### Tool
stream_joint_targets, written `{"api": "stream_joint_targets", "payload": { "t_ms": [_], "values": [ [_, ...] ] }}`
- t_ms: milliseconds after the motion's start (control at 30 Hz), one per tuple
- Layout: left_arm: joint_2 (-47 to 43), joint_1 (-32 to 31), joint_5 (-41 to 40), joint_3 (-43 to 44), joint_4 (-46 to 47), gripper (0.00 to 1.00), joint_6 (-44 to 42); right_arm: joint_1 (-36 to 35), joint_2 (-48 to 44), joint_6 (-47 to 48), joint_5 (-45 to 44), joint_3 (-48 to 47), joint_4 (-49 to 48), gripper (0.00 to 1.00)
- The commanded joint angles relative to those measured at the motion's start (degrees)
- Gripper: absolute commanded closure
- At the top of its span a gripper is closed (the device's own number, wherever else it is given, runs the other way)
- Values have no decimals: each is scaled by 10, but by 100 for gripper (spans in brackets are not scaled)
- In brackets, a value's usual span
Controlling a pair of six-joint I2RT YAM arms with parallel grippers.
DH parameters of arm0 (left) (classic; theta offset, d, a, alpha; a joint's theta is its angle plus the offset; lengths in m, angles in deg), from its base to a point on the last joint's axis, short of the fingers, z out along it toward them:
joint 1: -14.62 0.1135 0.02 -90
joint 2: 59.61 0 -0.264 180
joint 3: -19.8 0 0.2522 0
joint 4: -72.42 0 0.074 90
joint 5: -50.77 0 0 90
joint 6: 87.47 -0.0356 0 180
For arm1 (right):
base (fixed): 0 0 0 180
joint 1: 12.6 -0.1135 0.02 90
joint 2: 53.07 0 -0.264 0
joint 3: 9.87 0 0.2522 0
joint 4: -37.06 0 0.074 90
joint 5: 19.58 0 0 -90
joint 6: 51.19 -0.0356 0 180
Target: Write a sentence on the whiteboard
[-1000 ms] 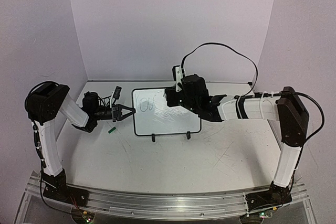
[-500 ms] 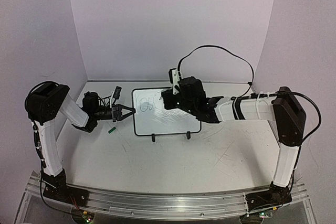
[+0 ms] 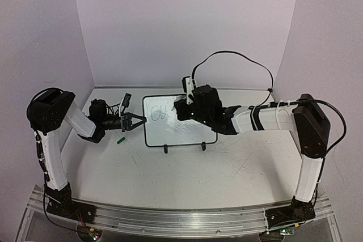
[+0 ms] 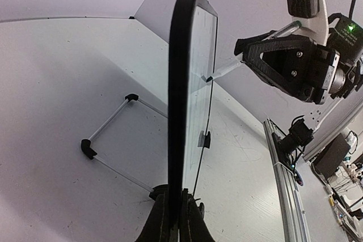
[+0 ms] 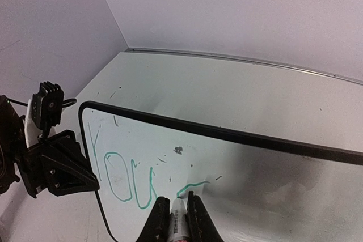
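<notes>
The right gripper (image 5: pixel 177 207), closed on the marker (image 5: pixel 178 225), presses its tip on the whiteboard (image 5: pixel 255 179) standing on the table (image 3: pixel 187 179); I fear a hard push slips it from the left gripper (image 4: pixel 177 213) clamping its edge.

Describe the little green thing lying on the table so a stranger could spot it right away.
On the white tabletop, find the black-framed whiteboard standing in the middle. Off its left edge, nearer the arm bases than the left arm's fingers clamping that edge, lies a small green piece: the only loose coloured bit.
</notes>
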Motion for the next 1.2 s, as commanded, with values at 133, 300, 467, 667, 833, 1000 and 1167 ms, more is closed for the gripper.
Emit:
{"api": "stream_joint_targets", "payload": {
  "t_ms": [133,300,467,667,833,1000,1167],
  "values": [
    [-12,6,0,12,-3,100,-13,3,-10,-7,-24,35,6,100],
    [-11,6,0,12,-4,100,-13,3,-19,-8,-35,46,7,100],
    [-11,6,0,11,-5,100,-13,3,-39,-3,-71,59,7,100],
    [-10,6,0,12,-5,100,-13,3,-57,8,-69,57,-4,100],
    [-12,6,0,11,-5,100,-13,2,-93,7,0,89,-55,100],
    [-10,6,1,12,-5,100,-13,14,-94,-6,0,96,-55,100],
    [-13,6,0,11,-5,100,-14,21,-82,-10,-9,83,-52,100]
  ]
}}
